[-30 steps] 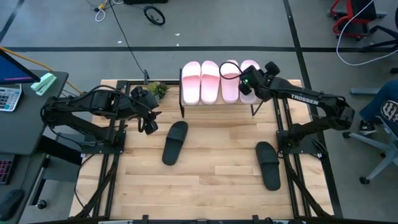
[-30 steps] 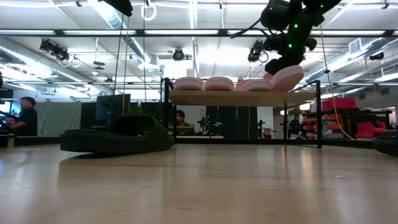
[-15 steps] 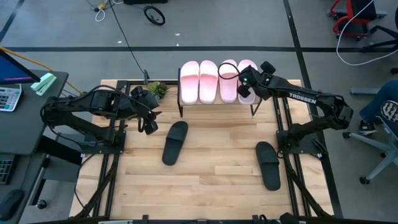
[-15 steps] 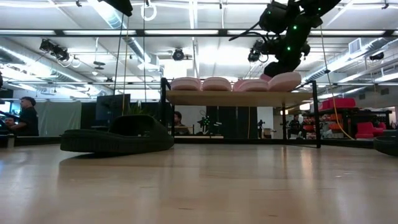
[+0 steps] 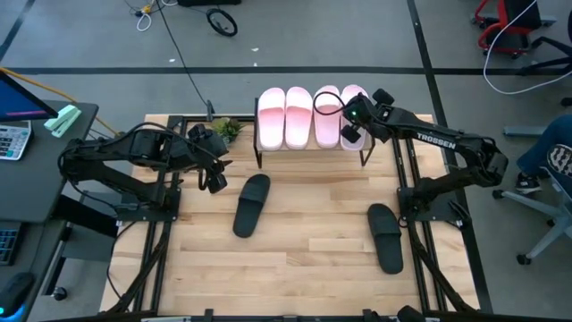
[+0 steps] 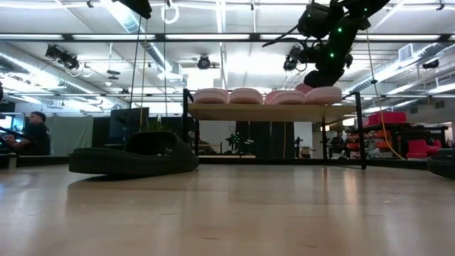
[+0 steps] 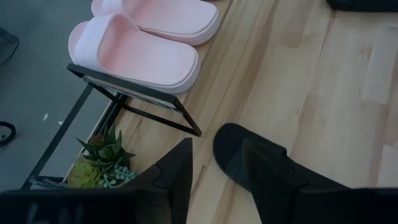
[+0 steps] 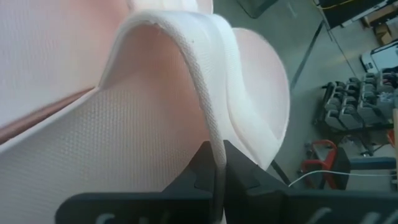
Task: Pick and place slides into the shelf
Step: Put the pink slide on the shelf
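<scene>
Right gripper (image 5: 349, 124) clamped on the strap of the fourth pink slide (image 5: 354, 117), resting it flat on the shelf (image 5: 259, 154) beneath for release; left gripper (image 5: 214, 178) apart, waiting beside black slide (image 5: 251, 205).

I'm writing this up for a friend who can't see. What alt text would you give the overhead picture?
Seen from above, four pink slides sit in a row on a small shelf at the table's far edge, with the right gripper shut on the strap of the rightmost one. Two black slides lie on the wooden table, and the left gripper hangs beside the nearer-left one.
</scene>
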Controlling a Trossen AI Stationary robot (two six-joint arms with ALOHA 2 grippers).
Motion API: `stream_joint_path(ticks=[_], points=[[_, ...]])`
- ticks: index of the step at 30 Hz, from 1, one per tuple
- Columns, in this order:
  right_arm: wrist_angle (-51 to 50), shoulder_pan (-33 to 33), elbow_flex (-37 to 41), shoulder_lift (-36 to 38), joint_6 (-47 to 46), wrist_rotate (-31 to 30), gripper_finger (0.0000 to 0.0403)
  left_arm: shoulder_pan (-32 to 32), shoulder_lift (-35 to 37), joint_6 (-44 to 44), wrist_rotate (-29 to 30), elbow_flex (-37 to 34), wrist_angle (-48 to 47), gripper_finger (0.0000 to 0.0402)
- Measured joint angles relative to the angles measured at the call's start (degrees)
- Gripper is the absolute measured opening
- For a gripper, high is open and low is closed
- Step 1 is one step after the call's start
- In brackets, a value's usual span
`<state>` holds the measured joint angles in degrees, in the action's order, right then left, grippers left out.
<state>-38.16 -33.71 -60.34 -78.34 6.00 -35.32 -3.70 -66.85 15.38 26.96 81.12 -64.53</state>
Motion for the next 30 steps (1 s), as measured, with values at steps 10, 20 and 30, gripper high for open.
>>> stream_joint_path(ticks=[10, 20, 30], points=[[-0.79, -1.52, 0.02, -0.03, -2.96, 2.57, 0.0007, 0.0, 0.0, -0.02, 0.0, 0.04, 0.02, 0.0138], [-0.94, -3.46, 0.0, 0.0, -3.81, 8.16, 0.0007, 0.0, 0.0, -0.11, 0.0, 0.04, 0.02, 0.0143], [-1.06, -5.2, 0.0, 0.06, -4.98, 9.57, 0.0008, 0.0, 0.0, -0.11, 0.0, 0.04, 0.02, 0.0144]])
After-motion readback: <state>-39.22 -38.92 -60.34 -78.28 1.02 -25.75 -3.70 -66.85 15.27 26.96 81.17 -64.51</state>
